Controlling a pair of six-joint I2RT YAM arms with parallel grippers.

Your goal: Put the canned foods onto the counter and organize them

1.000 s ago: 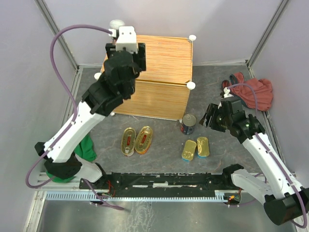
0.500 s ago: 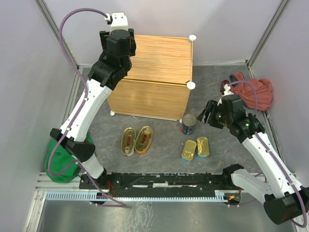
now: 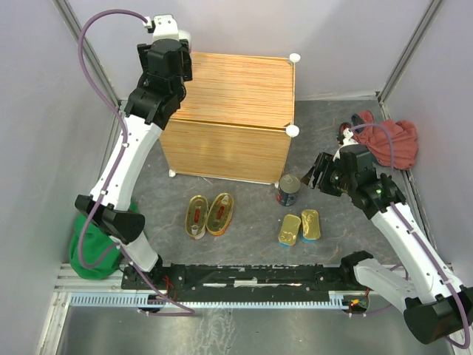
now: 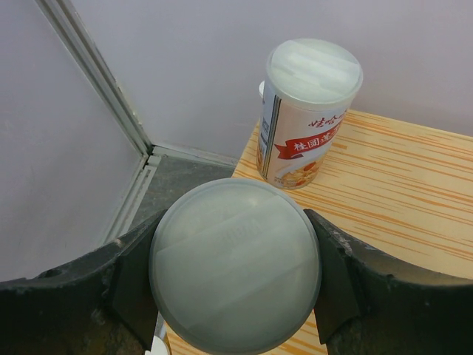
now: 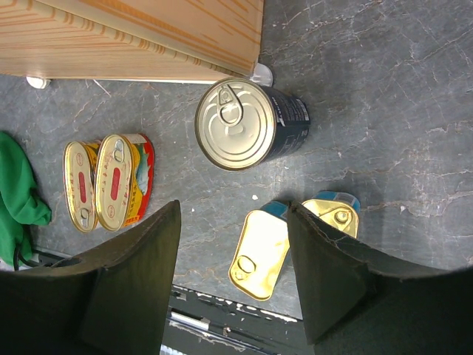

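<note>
My left gripper (image 4: 235, 244) is shut on a tall white-lidded can (image 4: 235, 270), held over the back-left corner of the light-wood counter (image 3: 244, 89). A second tall red-and-white can (image 4: 307, 111) stands upright on the counter (image 4: 399, 192) just beyond it. My right gripper (image 3: 319, 175) hangs open and empty above the grey floor, right of the dark round tin (image 3: 288, 188). In the right wrist view the tin (image 5: 244, 122) lies ahead of the fingers. Two rectangular gold-blue tins (image 3: 299, 227) and two oval gold-red tins (image 3: 210, 214) lie on the floor in front of the counter.
A red cloth (image 3: 388, 140) lies at the far right by the wall. A green cloth (image 3: 92, 244) sits at the left beside the left arm's base. Purple walls enclose the space, and a black rail (image 3: 244, 277) runs along the near edge.
My left arm has swung left and back with the tall can, from over the counter's left side to its back-left corner. The right gripper stayed nearly still.
</note>
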